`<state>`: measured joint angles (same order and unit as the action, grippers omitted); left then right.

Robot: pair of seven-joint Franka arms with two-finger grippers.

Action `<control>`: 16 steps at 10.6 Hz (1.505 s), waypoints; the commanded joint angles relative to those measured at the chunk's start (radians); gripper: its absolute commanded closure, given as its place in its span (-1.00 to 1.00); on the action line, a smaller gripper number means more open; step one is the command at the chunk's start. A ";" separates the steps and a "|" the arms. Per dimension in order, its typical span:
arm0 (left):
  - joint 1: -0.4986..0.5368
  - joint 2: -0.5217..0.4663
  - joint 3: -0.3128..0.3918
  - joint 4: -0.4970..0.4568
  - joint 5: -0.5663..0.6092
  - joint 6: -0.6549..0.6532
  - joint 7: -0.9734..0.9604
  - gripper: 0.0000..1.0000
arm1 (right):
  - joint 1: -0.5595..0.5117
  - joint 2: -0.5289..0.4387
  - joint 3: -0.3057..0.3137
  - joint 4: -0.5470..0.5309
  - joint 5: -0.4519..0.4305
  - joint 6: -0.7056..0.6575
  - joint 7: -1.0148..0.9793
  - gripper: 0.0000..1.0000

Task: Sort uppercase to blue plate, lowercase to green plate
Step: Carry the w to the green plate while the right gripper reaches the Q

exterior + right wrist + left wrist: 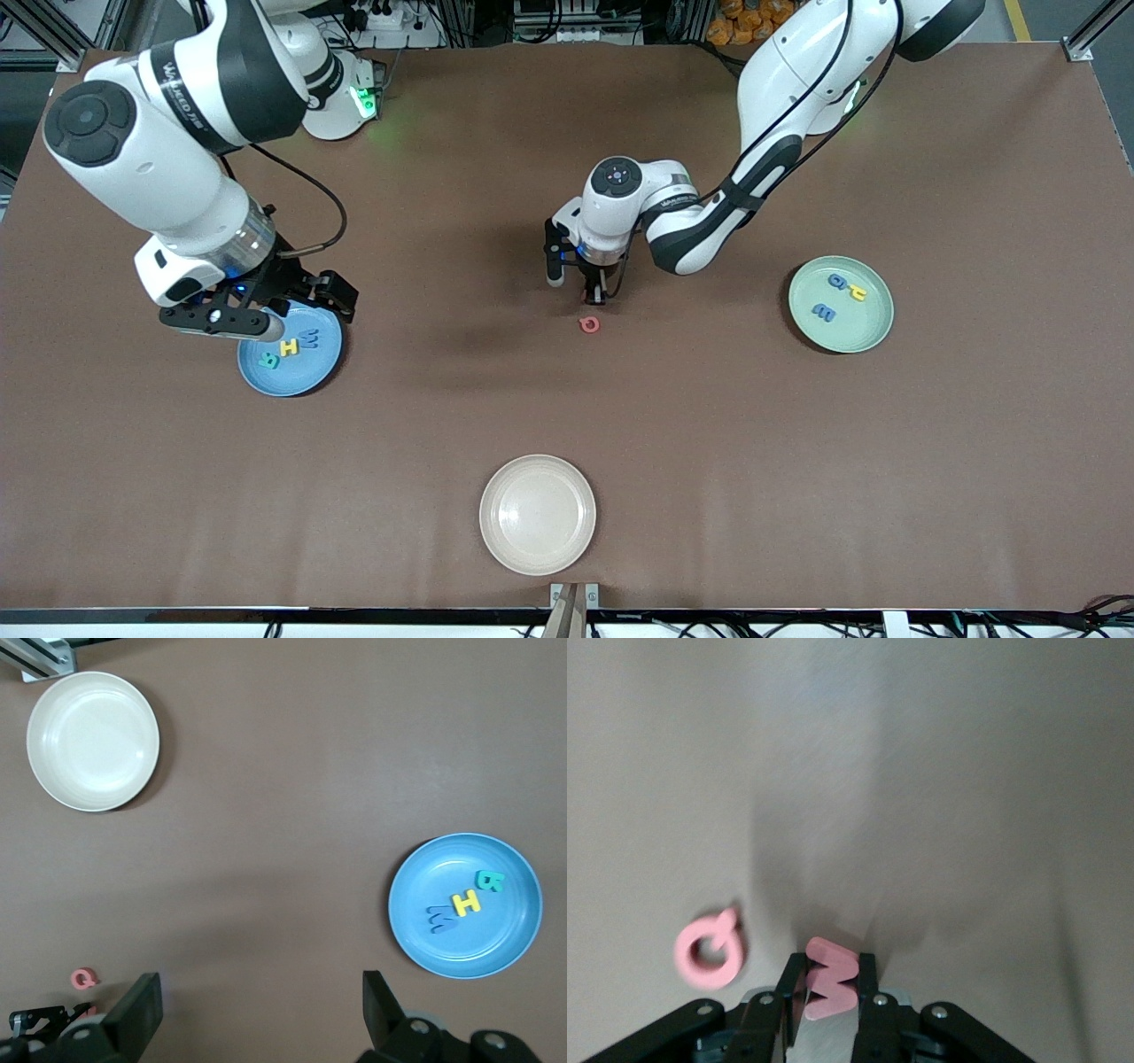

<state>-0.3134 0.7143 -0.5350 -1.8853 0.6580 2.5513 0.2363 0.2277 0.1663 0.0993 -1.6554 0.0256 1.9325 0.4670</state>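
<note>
**Red w gripped at mid-bench, Q lying beside it**

A brown bench (797,461) fills the view, with broad bare stretches between three plates. The cream plate (538,514) sits close to the front edge. The blue plate (306,372), toward the right arm's end, carries the blue M (310,338), yellow H (290,347) and teal R (268,360). The green plate (855,332), toward the left arm's end, carries three small letters (two blue, one yellow).

The right arm is bent over the blue plate, its right claw (261,1014) spread wide and empty. The left arm reaches down to mid-bench, its left claw (830,988) pinched on the red w (830,981). The red Q (588,324) lies flat just beside it, nearer the front camera.
</note>
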 commanded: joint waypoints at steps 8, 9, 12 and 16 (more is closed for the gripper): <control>0.569 -0.261 -0.135 -0.135 -0.067 -0.332 0.248 1.00 | 0.146 0.155 -0.004 0.181 0.007 0.038 0.287 -1.00; 0.645 -0.283 -0.137 -0.174 -0.072 -0.332 0.276 1.00 | 0.171 0.183 -0.004 0.193 0.002 0.054 0.339 -1.00; 0.807 -0.302 -0.140 -0.231 -0.125 -0.332 0.290 1.00 | 0.272 0.304 -0.001 0.302 -0.087 0.062 0.456 -1.00; 0.869 -0.328 -0.137 -0.244 -0.351 -0.379 0.275 0.84 | 0.413 0.464 -0.001 0.402 -0.203 0.138 0.464 -1.00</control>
<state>0.5461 0.4468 -0.6568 -2.1041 0.3772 2.2049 0.5178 0.5854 0.5519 0.1015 -1.3248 -0.1295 2.0474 0.9176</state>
